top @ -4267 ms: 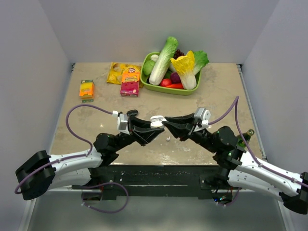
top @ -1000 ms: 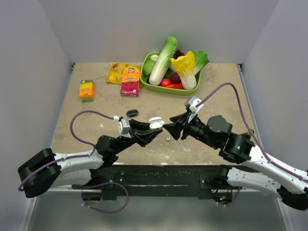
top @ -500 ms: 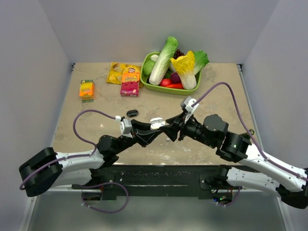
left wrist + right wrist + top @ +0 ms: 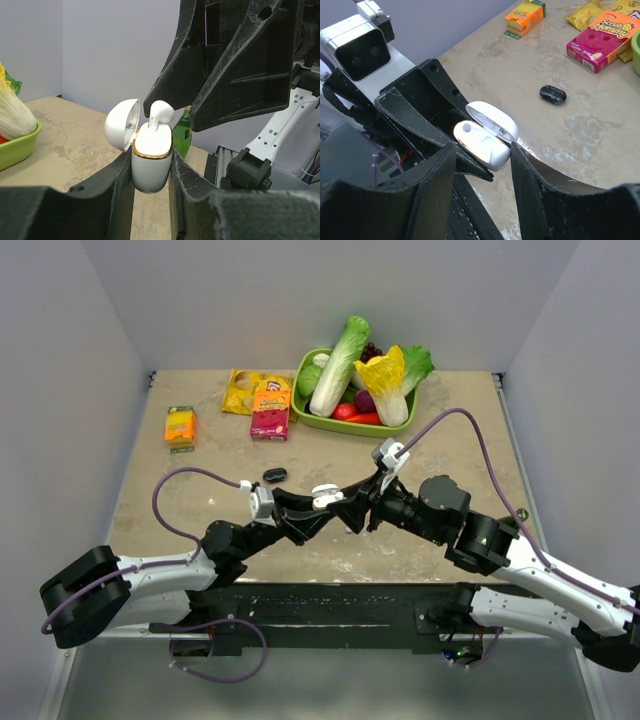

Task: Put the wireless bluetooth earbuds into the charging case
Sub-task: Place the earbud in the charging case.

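White charging case (image 4: 150,165) (lid open) held.

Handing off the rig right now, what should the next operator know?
Left gripper: shut on the charging case, lid open.
Right gripper: jaws open, straddling the case, holding nothing.
Done: one earbud stands in the case, head sticking out.
Left: press it home if not seated; one socket looks empty, and the second earbud is on the table.

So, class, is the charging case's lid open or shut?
Open. The left wrist view shows the lid swung back off the charging case, with an earbud standing in it.
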`<control>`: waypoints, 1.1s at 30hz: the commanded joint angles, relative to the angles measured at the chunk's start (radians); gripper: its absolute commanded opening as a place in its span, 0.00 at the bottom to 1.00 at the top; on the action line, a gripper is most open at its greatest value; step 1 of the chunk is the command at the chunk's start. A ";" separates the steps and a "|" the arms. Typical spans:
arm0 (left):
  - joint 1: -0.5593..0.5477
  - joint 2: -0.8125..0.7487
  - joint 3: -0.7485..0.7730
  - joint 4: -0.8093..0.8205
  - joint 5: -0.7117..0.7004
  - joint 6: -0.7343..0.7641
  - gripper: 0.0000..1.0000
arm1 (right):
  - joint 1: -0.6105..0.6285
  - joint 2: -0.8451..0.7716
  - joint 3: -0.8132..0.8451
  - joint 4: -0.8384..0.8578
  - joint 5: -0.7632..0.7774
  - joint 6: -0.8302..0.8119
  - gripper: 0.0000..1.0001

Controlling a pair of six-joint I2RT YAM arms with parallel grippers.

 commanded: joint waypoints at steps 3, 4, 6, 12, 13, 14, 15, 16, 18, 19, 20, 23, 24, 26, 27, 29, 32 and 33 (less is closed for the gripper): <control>0.001 0.000 0.007 0.141 -0.037 0.032 0.00 | 0.007 -0.025 0.049 0.061 -0.007 0.070 0.54; 0.001 -0.003 0.009 0.141 -0.040 0.033 0.00 | 0.007 -0.030 0.048 0.058 0.013 0.088 0.55; 0.001 -0.006 0.009 0.134 -0.048 0.035 0.00 | 0.007 -0.036 0.054 0.044 0.028 0.105 0.56; 0.001 -0.015 0.003 0.130 -0.062 0.039 0.00 | 0.007 -0.025 0.066 0.010 0.050 0.134 0.56; 0.001 -0.017 0.001 0.130 -0.063 0.039 0.00 | 0.007 -0.022 0.066 0.007 0.051 0.138 0.57; 0.001 -0.020 0.001 0.127 -0.065 0.039 0.00 | 0.007 -0.022 0.066 0.002 0.054 0.141 0.57; 0.001 -0.023 0.000 0.125 -0.068 0.039 0.00 | 0.007 -0.019 0.068 0.001 0.053 0.141 0.57; 0.001 -0.021 0.001 0.124 -0.069 0.041 0.00 | 0.007 -0.016 0.069 0.001 0.050 0.142 0.56; 0.001 -0.024 0.001 0.121 -0.073 0.042 0.00 | 0.007 -0.010 0.072 -0.005 0.048 0.145 0.57; 0.001 -0.026 0.003 0.121 -0.074 0.042 0.00 | 0.007 -0.005 0.074 -0.007 0.047 0.147 0.57; 0.001 -0.025 0.003 0.121 -0.076 0.044 0.00 | 0.007 -0.002 0.074 -0.010 0.048 0.148 0.56; 0.001 -0.024 0.004 0.119 -0.077 0.044 0.00 | 0.007 -0.001 0.072 -0.007 0.047 0.151 0.56; 0.001 -0.024 0.004 0.119 -0.076 0.044 0.00 | 0.005 -0.001 0.072 -0.005 0.044 0.150 0.57; 0.001 -0.023 0.006 0.118 -0.074 0.044 0.00 | 0.007 0.002 0.074 -0.004 0.036 0.150 0.56; 0.003 -0.020 0.007 0.119 -0.076 0.042 0.00 | 0.007 0.004 0.075 -0.002 0.027 0.151 0.56; 0.001 -0.015 0.009 0.118 -0.074 0.041 0.00 | 0.007 0.007 0.075 0.005 0.016 0.151 0.56; 0.001 -0.011 0.010 0.119 -0.070 0.038 0.00 | 0.007 0.013 0.075 0.016 -0.004 0.159 0.56; 0.001 -0.008 0.010 0.121 -0.068 0.036 0.00 | 0.007 0.018 0.077 0.018 -0.008 0.161 0.56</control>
